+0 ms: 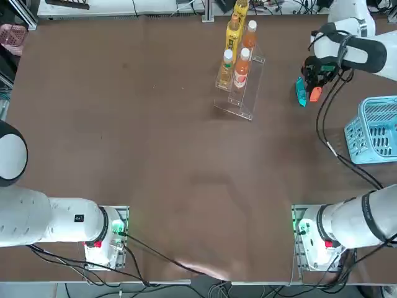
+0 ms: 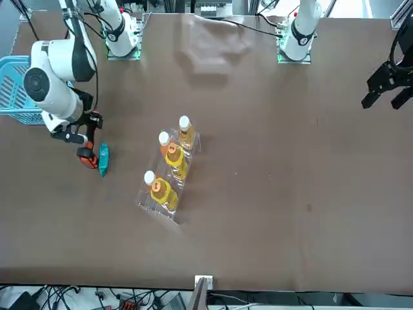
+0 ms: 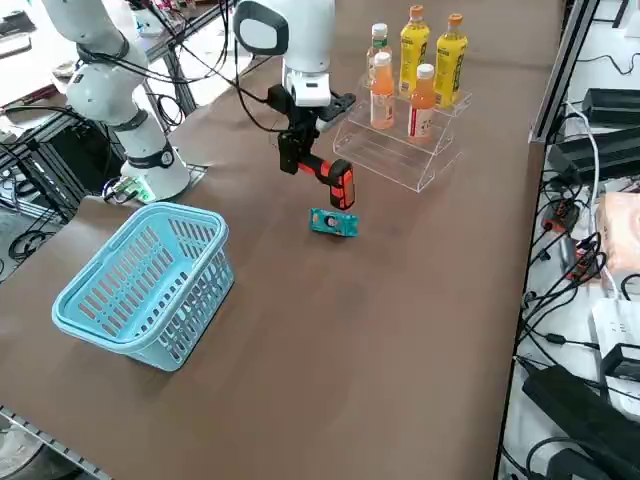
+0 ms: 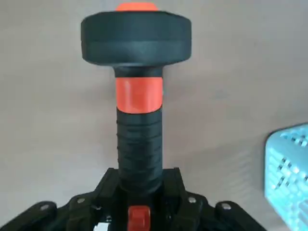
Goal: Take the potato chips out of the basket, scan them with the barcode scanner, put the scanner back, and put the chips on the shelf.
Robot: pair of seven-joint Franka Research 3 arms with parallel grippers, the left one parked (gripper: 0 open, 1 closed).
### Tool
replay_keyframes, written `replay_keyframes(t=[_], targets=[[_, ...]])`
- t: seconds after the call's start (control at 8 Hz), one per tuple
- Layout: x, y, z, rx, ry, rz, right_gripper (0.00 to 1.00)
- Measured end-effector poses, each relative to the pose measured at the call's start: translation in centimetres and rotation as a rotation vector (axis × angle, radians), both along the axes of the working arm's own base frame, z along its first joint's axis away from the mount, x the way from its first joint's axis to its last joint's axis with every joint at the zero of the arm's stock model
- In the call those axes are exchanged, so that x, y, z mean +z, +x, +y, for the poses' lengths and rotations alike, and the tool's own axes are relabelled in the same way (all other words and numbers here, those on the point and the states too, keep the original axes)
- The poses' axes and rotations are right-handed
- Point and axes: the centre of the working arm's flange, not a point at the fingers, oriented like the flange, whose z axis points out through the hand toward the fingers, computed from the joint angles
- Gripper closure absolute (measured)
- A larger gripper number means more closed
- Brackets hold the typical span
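White glare on brown tabletop (image 1: 155, 186)

A robotics lab, by the look of it: white jointed robot arms (image 1: 53, 217) clamped at a broad brown desk (image 1: 173, 155), with loose black cables (image 3: 560, 290) trailing around its edges

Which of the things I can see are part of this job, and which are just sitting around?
Part of the job:
- scanner, held in the right claw
- chips packet, out on the table
- basket
- clear stand

Not part of it:
- drink bottles, standing on the clear stand
- table, just the work surface
- loose cables beyond the table's edge
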Motion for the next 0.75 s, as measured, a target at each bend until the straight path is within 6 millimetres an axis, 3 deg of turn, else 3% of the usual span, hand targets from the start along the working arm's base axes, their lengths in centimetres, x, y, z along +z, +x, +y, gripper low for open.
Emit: replay_keyframes(t=[0.62,0.75], targets=[[-1.0,-2.3,7.4,-0.073,-0.063,-0.008,0.59],[-1.3,-2.7,8.0,-0.08,-0.08,-0.01,0.59]])
